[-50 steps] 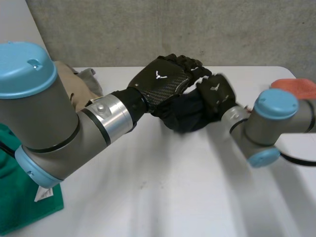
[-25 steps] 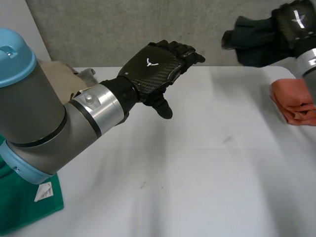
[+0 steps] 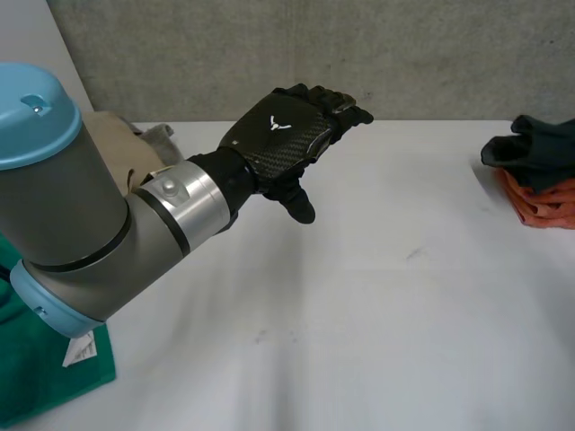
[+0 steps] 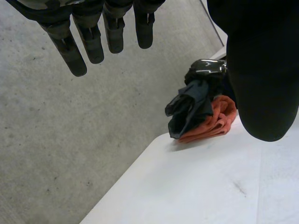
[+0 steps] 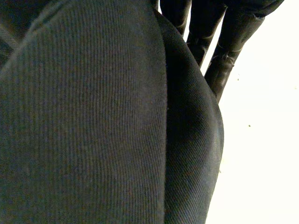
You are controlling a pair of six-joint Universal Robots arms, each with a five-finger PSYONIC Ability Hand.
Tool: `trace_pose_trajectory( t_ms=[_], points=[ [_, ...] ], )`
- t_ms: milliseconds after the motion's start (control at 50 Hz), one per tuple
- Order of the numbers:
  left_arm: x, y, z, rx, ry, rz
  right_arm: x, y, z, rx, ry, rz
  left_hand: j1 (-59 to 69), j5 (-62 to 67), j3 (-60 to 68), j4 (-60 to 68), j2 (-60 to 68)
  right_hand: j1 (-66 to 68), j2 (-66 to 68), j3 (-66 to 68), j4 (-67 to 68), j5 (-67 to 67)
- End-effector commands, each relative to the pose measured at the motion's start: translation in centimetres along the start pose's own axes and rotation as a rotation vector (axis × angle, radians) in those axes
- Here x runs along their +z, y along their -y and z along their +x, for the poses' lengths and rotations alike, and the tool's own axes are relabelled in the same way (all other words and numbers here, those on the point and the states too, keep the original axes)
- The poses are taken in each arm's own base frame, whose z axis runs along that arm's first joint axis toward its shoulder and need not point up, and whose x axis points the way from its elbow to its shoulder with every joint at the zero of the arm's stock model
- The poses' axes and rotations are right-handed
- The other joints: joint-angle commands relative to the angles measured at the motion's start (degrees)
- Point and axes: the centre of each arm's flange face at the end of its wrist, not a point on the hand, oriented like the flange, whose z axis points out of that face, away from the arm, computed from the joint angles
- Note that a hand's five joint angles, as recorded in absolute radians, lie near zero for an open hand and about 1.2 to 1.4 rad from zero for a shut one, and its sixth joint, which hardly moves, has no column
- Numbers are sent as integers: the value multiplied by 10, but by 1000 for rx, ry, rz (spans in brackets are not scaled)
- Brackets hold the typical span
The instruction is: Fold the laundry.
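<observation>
A bunched dark cloth (image 3: 539, 151) sits atop a folded orange cloth (image 3: 548, 205) at the surface's (image 3: 377, 305) right edge; a green cloth (image 3: 36, 377) lies left.

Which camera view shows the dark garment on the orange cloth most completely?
The left wrist view: the dark garment lies bunched on the orange cloth near the table edge, its outline nearly complete. The head view has it cut off at the frame's side. The right wrist view gives its ribbed fabric from very close, without outline.
</observation>
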Motion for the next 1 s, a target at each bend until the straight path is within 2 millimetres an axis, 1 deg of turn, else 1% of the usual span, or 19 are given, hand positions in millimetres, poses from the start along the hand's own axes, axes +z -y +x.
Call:
trace_pose_trajectory(
  t_ms=[20,120,140,160,180,200,300,420,520,560,640,740,800,820,840,900,920,980,1000],
  points=[
    [0,-1,1,-2,-1,-3,-21,-21,-4,33,40,-47,17,3,10,12,10,279,136,136,125,189],
    [0,0,7,-4,-18,-2,-27,-26,-4,38,34,-56,15,1,9,11,9,279,136,136,125,189],
    [0,1,9,-3,-22,1,-28,-27,-4,40,31,-59,17,3,10,12,10,251,108,108,97,161],
    [0,1,10,-4,-26,0,-28,-26,-3,40,29,-59,17,3,10,12,10,78,-65,-65,-76,-12],
    [-1,1,12,-3,-30,1,-27,-25,-3,42,28,-60,17,3,10,12,10,-297,-440,-440,-451,-387],
    [-1,2,13,-3,-32,2,-27,-24,-2,44,26,-61,17,3,10,12,10,-421,-564,-564,-575,-511],
    [-1,4,16,-3,-40,8,-26,-20,0,51,19,-69,17,3,10,12,10,-421,-564,-564,-575,-511],
    [-1,6,21,-3,-51,12,-30,-24,-1,74,-15,-106,17,3,10,12,10,-421,-564,-564,-575,-511],
    [-2,6,23,-2,-56,12,-25,-27,-3,51,-61,-104,17,3,10,12,10,-421,-564,-564,-575,-511],
    [-2,7,24,-2,-56,12,-16,-29,-8,34,-70,-91,17,3,10,12,10,-421,-564,-564,-575,-511],
    [-2,8,24,-1,-57,15,-7,-35,-22,50,-65,-114,19,4,12,14,12,-421,-564,-564,-575,-511],
    [-3,9,28,-2,-66,16,-8,-35,-29,44,-66,-155,19,4,12,14,12,-421,-564,-564,-575,-511],
    [-4,8,30,-2,-71,14,-10,-26,-26,49,-81,-172,19,4,12,14,12,-421,-564,-564,-575,-511],
    [-4,8,30,-2,-71,13,-12,-23,-25,51,-83,-177,19,4,12,14,12,-421,-564,-564,-575,-511],
    [-4,8,30,-4,-72,10,-13,-14,-25,47,-84,-182,19,4,12,14,12,-421,-564,-564,-575,-511],
    [-5,7,31,-6,-74,7,-23,-4,-22,58,-97,-212,19,4,12,14,12,-421,-564,-564,-575,-511],
    [-6,8,32,-5,-74,8,-35,3,-10,53,-124,-239,19,4,12,14,12,-421,-564,-564,-575,-511],
    [-7,9,32,-4,-75,10,-60,16,16,30,-184,-291,19,4,12,14,12,-421,-564,-564,-575,-511],
    [-8,10,32,-6,-75,10,-65,19,21,22,-199,-301,19,4,12,14,12,-421,-564,-564,-575,-511]
  ],
)
